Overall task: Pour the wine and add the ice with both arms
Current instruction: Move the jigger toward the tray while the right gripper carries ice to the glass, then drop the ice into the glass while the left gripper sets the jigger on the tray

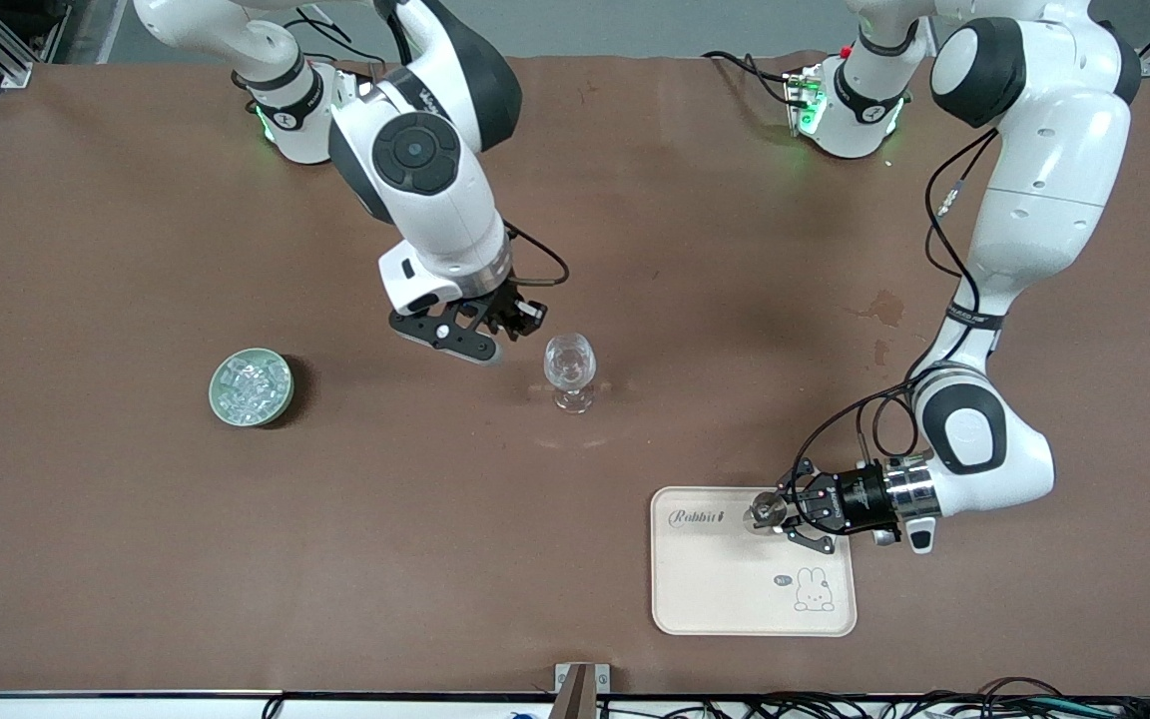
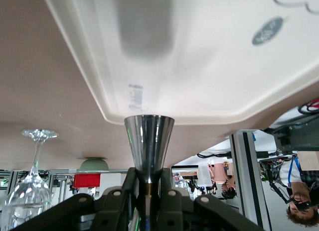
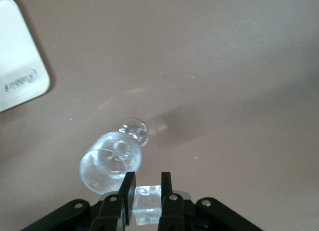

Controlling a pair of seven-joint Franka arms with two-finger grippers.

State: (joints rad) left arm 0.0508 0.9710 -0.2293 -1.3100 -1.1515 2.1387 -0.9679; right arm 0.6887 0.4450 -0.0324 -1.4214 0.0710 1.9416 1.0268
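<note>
Ice step under way: right gripper (image 3: 146,196) clamped on one cube (image 3: 146,203), poised beside the glass (image 1: 570,371) mid-table, not yet dropped in; rest of the ice (image 1: 252,385) heaped in the bowl (image 1: 281,399) toward the right arm's end. Left gripper (image 1: 783,511) closed on a steel cup (image 2: 149,146) over the tray (image 1: 715,599), apparently with pouring behind it, clear liquid discernible in the glass.

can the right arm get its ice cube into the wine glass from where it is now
Probably yes. The right claw, shut on an ice cube, hangs just beside the wine glass, whose open mouth faces up, and nothing stands between them.
</note>
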